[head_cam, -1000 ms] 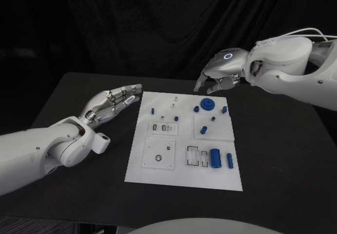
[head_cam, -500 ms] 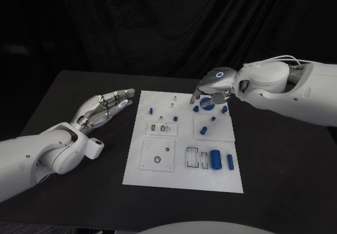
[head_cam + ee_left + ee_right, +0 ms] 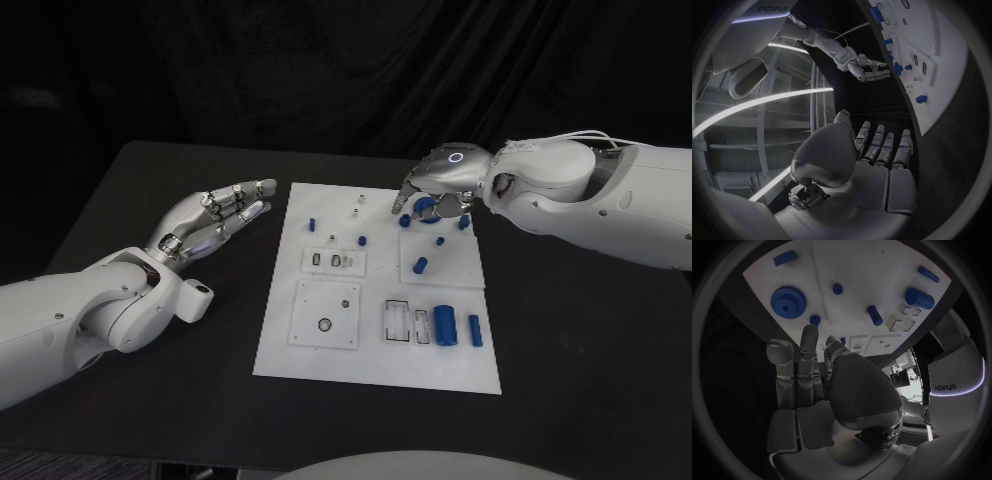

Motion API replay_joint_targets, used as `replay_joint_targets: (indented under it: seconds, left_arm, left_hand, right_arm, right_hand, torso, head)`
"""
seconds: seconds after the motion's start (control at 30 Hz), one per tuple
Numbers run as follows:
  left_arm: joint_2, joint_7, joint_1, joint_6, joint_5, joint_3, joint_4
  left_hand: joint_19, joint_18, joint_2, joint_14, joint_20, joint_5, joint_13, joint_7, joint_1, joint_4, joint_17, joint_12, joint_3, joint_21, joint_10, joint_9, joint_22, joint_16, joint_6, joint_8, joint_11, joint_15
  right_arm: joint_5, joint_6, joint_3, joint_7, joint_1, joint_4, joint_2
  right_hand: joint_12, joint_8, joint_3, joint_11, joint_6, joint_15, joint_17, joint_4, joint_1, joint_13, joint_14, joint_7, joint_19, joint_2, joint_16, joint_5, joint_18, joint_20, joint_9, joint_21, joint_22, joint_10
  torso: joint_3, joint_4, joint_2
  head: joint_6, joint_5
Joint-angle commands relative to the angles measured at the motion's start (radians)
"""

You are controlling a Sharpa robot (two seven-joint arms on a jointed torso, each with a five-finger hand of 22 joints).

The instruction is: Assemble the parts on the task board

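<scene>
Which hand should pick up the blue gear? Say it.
Right. The right hand hovers open directly over the round blue toothed gear; the left hand lies beside the white task board.

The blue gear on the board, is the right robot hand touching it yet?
Apart. The right wrist view shows the right robot hand with fingertips short of the blue gear, bare white board between them.

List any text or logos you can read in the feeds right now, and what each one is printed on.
"sharpa": on the right arm's white shell, beside a lit strip, in the right wrist view.
"sharpa", partly cut off and turned over: on a white arm shell at the edge of the left wrist view.
Task board: no readable print in the head view.
Blue gear and other blue parts: no markings visible.
</scene>
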Motion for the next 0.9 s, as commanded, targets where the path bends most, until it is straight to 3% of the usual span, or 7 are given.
replay_joint_targets:
  seconds: [0.03,0.17,0.27,0.37,0.4,0.7,0.9]
  left_arm:
    - [0.006,0.155,0.003,0.019,0.000,0.001,-0.007]
    - [0.007,0.154,0.003,0.025,0.000,0.001,-0.012]
    - [0.007,0.153,0.003,0.027,0.000,0.001,-0.015]
    - [0.009,0.152,0.003,0.033,0.000,0.001,-0.021]
    - [0.010,0.151,0.003,0.034,0.000,0.001,-0.023]
    - [0.011,0.147,0.003,0.047,0.000,0.001,-0.031]
    - [0.014,0.146,0.003,0.055,0.000,0.001,-0.036]
  left_hand:
    - [-0.007,0.011,0.000,-0.007,0.001,0.012,-0.002,0.004,0.014,0.000,-0.001,-0.013,0.009,0.003,-0.009,-0.001,-0.001,-0.006,-0.003,-0.007,0.004,0.002]
    - [-0.006,0.011,0.002,-0.008,0.004,0.016,-0.002,0.014,0.019,0.000,-0.002,-0.019,0.011,0.004,-0.014,0.000,-0.001,-0.008,0.008,-0.006,0.003,0.005]
    - [-0.005,0.010,0.002,-0.007,0.004,0.018,-0.002,0.023,0.022,0.000,-0.001,-0.020,0.012,0.005,-0.013,-0.001,-0.001,-0.009,-0.001,-0.008,0.002,0.005]
    - [-0.005,0.010,0.001,-0.008,0.005,0.015,-0.002,0.031,0.021,0.002,-0.002,-0.021,0.010,0.005,-0.012,-0.002,-0.002,-0.010,-0.008,-0.012,0.004,0.005]
    - [-0.006,0.010,0.001,-0.009,0.005,0.012,-0.002,0.038,0.018,0.003,-0.002,-0.022,0.008,0.006,-0.012,-0.002,-0.002,-0.011,-0.008,-0.013,0.004,0.005]
    - [-0.010,0.009,0.003,-0.008,0.006,0.008,-0.001,0.061,0.015,0.003,-0.001,-0.020,0.006,0.003,-0.007,-0.001,-0.004,-0.013,-0.002,-0.013,0.006,0.005]
    - [-0.009,0.009,0.005,-0.006,0.006,0.008,-0.001,0.064,0.015,0.002,-0.001,-0.018,0.006,0.004,-0.005,-0.001,-0.004,-0.013,-0.001,-0.013,0.010,0.005]
  right_arm:
    - [0.006,-0.082,0.001,-0.037,-0.009,-0.011,-0.001]
    - [0.054,-0.075,0.001,-0.043,-0.018,-0.027,0.001]
    - [0.114,-0.068,0.001,-0.040,-0.026,-0.042,0.004]
    - [0.189,-0.060,0.001,-0.032,-0.035,-0.066,0.012]
    - [0.208,-0.058,0.001,-0.030,-0.037,-0.074,0.015]
    - [0.288,-0.059,0.000,-0.011,-0.057,-0.112,0.031]
    - [0.297,-0.080,0.000,0.003,-0.064,-0.117,0.039]
  right_hand:
    - [-0.032,-0.011,0.008,0.000,0.002,-0.001,0.005,-0.003,0.002,-0.006,0.015,-0.002,0.008,-0.016,-0.003,0.005,-0.013,-0.002,-0.006,0.012,0.018,-0.041]
    - [-0.052,-0.020,0.014,-0.006,0.000,-0.005,0.008,-0.006,0.003,-0.007,0.014,-0.007,0.006,-0.015,-0.008,-0.002,-0.012,-0.005,-0.009,0.011,0.022,-0.061]
    - [-0.066,-0.027,0.025,-0.003,0.001,-0.007,0.012,-0.019,0.017,-0.005,0.015,0.011,0.008,-0.015,-0.010,0.010,-0.015,-0.008,-0.012,0.019,0.037,-0.069]
    - [-0.078,-0.037,0.037,-0.004,-0.001,-0.011,0.018,-0.033,0.029,-0.002,0.015,0.056,0.001,-0.016,-0.012,0.020,-0.012,-0.011,-0.014,0.011,0.032,-0.069]
    - [-0.082,-0.037,0.041,-0.012,0.005,-0.015,0.021,-0.037,0.032,-0.001,0.014,0.093,-0.001,-0.015,-0.013,0.019,-0.011,-0.014,-0.014,0.010,0.033,-0.067]
    - [-0.066,-0.050,0.042,0.020,0.006,0.000,0.042,-0.031,0.021,0.016,0.020,0.088,0.007,-0.024,-0.001,-0.012,-0.021,-0.006,-0.015,0.038,0.081,-0.003]
    - [-0.062,-0.062,0.044,0.023,-0.006,0.002,0.089,-0.028,0.023,0.021,0.025,0.079,0.015,-0.027,0.037,-0.018,-0.025,-0.002,-0.016,0.064,0.117,0.023]
  torso:
    - [0.0005,0.0018,0.001]
    - [0.0010,-0.0025,0.001]
    - [0.0002,-0.0022,0.002]
    - [0.0012,-0.0012,0.004]
    - [0.0018,-0.0007,0.004]
    - [0.0028,-0.0013,0.006]
    - [0.0049,0.0000,0.005]
  head:
    - [0.000,-0.006]
    - [-0.004,-0.003]
    - [-0.006,-0.002]
    - [-0.007,-0.002]
    - [-0.007,-0.002]
    - [-0.012,0.001]
    - [-0.015,-0.003]
